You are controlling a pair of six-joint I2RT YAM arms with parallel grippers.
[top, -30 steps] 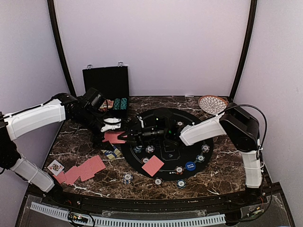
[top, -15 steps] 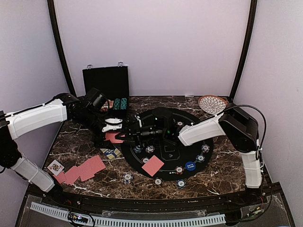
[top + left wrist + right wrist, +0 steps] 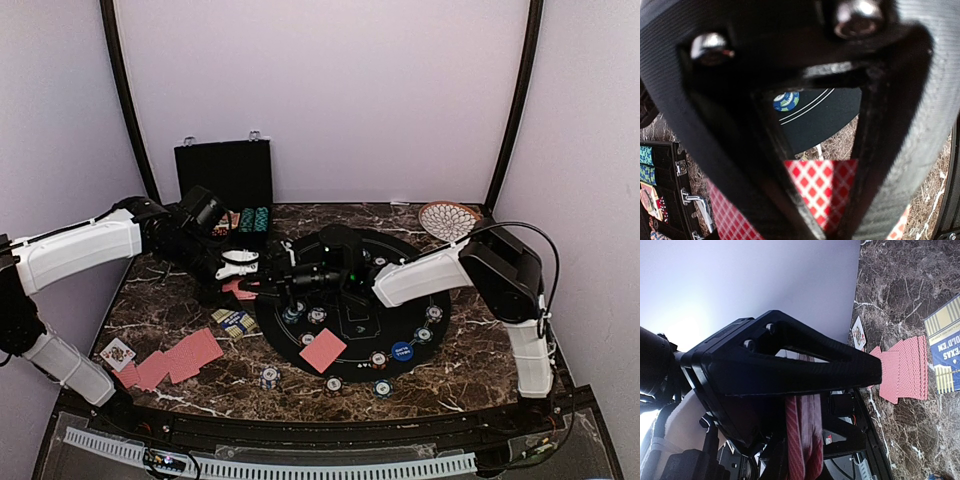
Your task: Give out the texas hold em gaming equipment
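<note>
red diamond-backed playing cards [image 3: 820,182], pinched in the left pincer [image 3: 244,278]; right pincer [image 3: 272,284] alongside, grip impossible to tell

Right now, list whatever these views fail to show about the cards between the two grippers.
1. Top external: the left gripper and right gripper overlap the red cards; it is too small and dark to tell which one grips them.
2. Left wrist: blurred fingers cover the cards' edges.
3. Right wrist: a finger hides the jaw gap; the cards show edge-on, so their count is unreadable.
</note>
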